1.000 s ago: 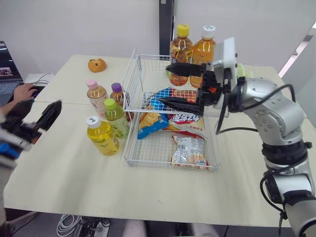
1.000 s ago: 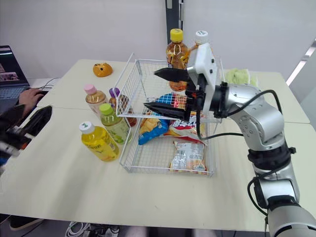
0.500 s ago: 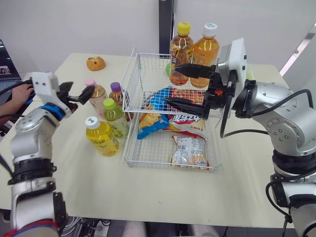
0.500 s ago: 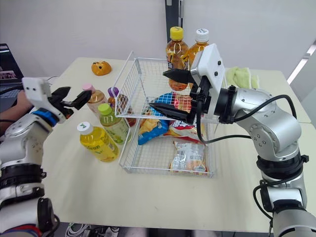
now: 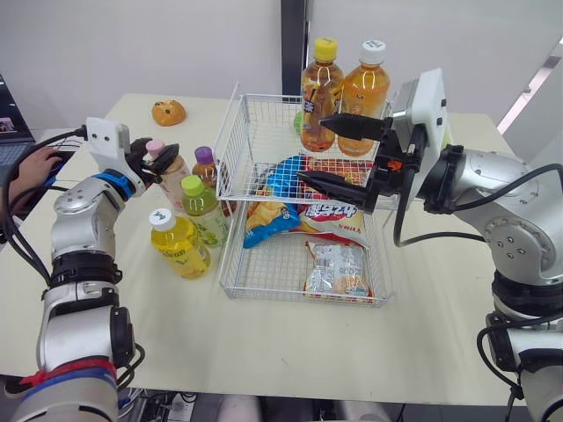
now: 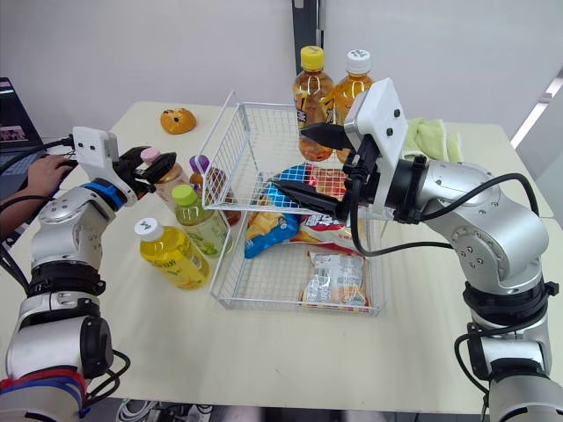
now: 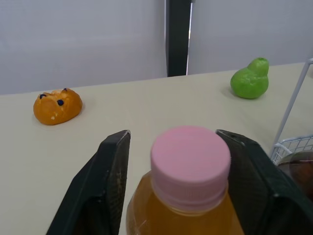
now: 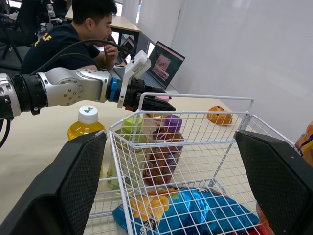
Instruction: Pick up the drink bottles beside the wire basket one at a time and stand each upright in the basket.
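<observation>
Beside the wire basket's (image 5: 230, 141) left wall stand a pink-capped bottle (image 5: 165, 169), a purple-capped bottle (image 5: 209, 167), a green-capped bottle (image 5: 203, 211) and a yellow bottle with a white cap (image 5: 179, 244). My left gripper (image 5: 151, 156) is open, its fingers (image 7: 105, 171) on either side of the pink cap (image 7: 190, 159) with small gaps. Over the basket's back half, my right gripper (image 5: 315, 149) hovers wide open, holding nothing. Two amber bottles (image 5: 321, 83) stand in the back of the basket.
Snack bags (image 5: 339, 268) lie on the basket's floor. An orange toy (image 5: 168, 112) and a green pear-shaped toy (image 7: 250, 78) sit at the table's back. A person's hand (image 5: 35, 164) rests at a laptop off the left edge. A green cloth (image 6: 427, 136) lies back right.
My left arm came down a little and moved right to the pink-capped bottle, its fingers now flanking the cap. The right gripper stayed open over the basket.
</observation>
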